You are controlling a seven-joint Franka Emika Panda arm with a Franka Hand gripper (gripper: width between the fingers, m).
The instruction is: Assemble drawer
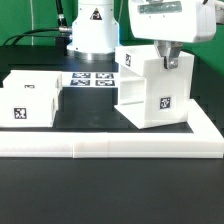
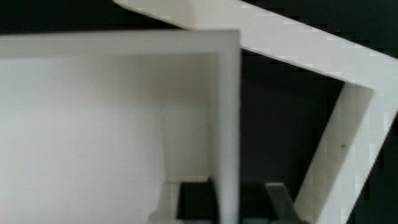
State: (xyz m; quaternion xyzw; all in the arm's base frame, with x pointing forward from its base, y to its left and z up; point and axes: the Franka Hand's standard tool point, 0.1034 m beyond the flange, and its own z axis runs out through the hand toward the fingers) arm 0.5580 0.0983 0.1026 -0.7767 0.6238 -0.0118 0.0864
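Note:
The tall white drawer housing [image 1: 152, 92] stands at the exterior view's right, turned at an angle, with a square tag on its front face. My gripper [image 1: 168, 62] comes down on its top edge. In the wrist view my gripper [image 2: 228, 205] straddles one thin upright housing wall [image 2: 222, 110], with a finger [image 2: 194, 203] on each side, shut on it. The shallow tagged trays [image 1: 30, 100] sit together at the exterior view's left, apart from the housing. I cannot tell them apart and their knobs do not show.
The low white L-shaped border wall [image 1: 110, 148] runs along the front and up the exterior view's right, close beside the housing. It also crosses the wrist view [image 2: 311, 60]. The marker board [image 1: 93, 80] lies behind, in front of the robot base [image 1: 92, 30].

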